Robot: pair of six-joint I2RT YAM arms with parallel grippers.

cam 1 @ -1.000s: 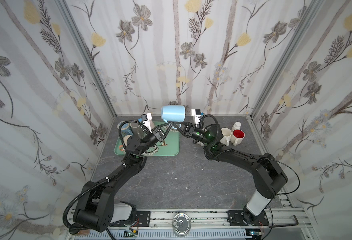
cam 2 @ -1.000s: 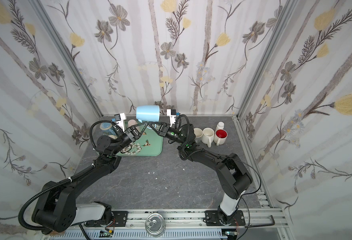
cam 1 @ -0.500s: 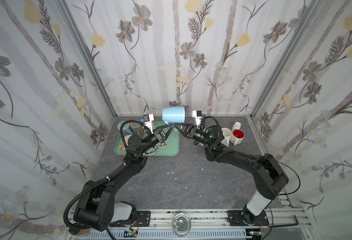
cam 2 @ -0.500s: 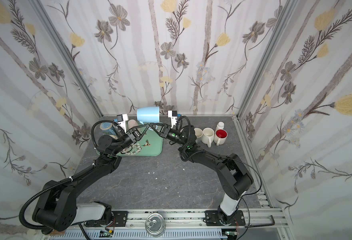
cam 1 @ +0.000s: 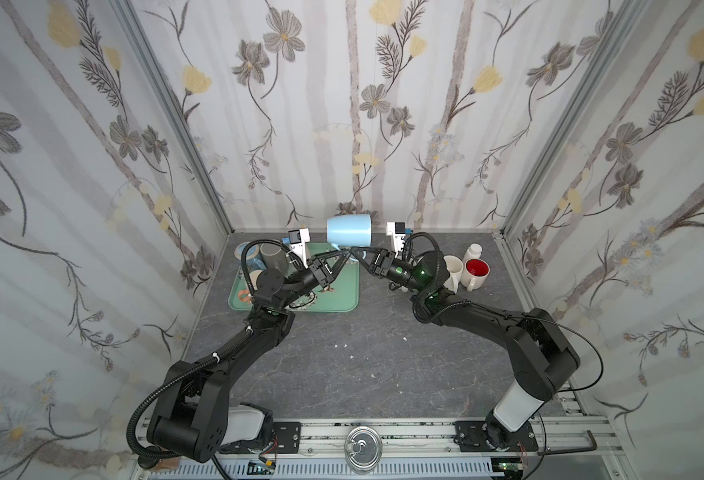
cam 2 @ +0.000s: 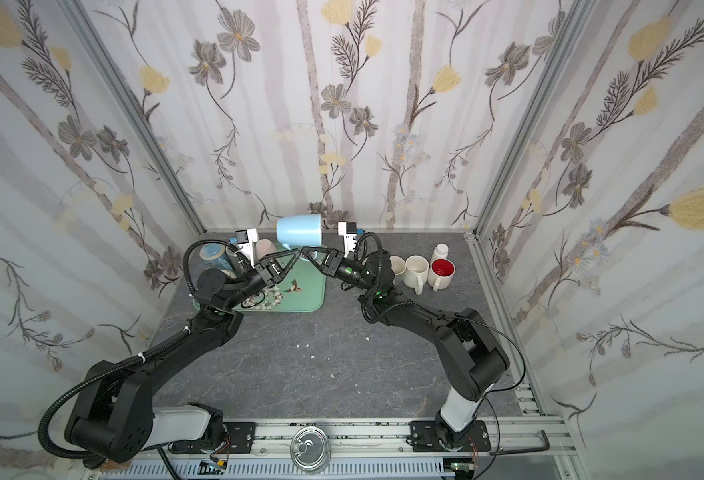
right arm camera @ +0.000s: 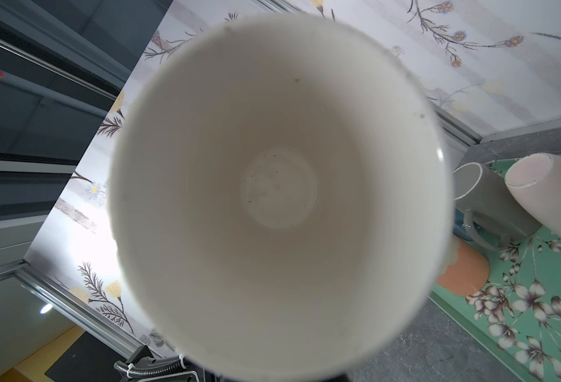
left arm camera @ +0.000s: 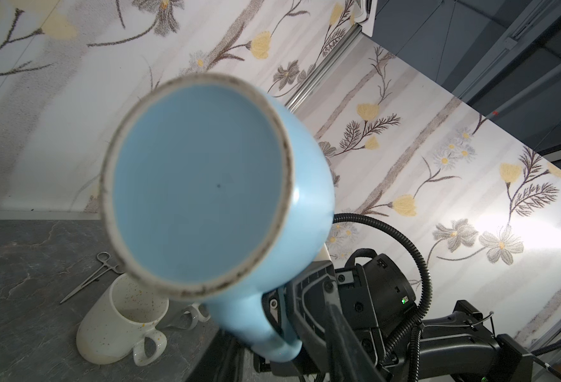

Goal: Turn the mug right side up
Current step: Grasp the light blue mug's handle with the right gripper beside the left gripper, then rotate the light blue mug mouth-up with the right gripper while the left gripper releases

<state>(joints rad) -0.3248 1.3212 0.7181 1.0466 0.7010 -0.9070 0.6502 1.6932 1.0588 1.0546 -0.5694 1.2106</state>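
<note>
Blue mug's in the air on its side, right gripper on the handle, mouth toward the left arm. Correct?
No: the blue mug opens toward the right arm. The left wrist view shows its base; the right gripper does hold the handle.

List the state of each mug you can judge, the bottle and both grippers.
blue mug: held in the air, on its side, mouth toward the right arm.
right gripper: shut on the blue mug's handle.
left gripper: jaws apart, beside that handle.
red-lined mug: upright.
white mug: upright.
pink mug: upside down on the tray.
white bottle: upright.
</note>
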